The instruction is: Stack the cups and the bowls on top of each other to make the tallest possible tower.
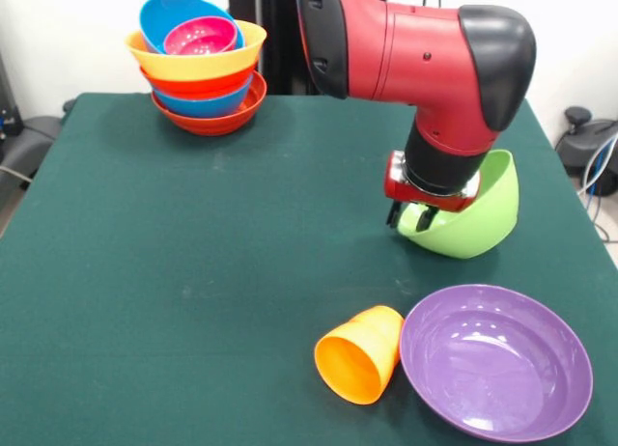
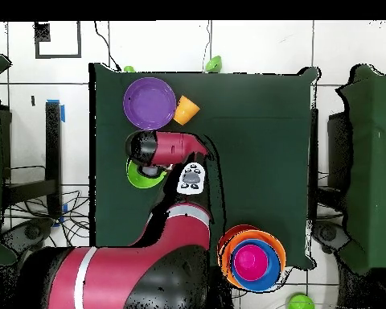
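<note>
My gripper [image 1: 410, 217] is shut on the rim of a green bowl [image 1: 475, 219], which leans tilted at the table's right side. From overhead the arm hides the gripper, and only part of the green bowl [image 2: 138, 177] shows. The tower [image 1: 201, 79] stands at the far left: a red-orange bowl at its base, then blue, red-orange and wide orange bowls, with a tilted blue bowl holding a small magenta bowl [image 1: 199, 36] on top. The orange cup [image 1: 359, 354] lies on its side near the front. Right beside the cup sits a large purple bowl [image 1: 495, 361].
In the overhead view the tower [image 2: 252, 259] stands close to the table's edge. A green bowl [image 2: 301, 302] lies off the table beyond that corner, and another green object [image 2: 215, 62] sits past the opposite edge. The green cloth [image 1: 193, 272] covers the table.
</note>
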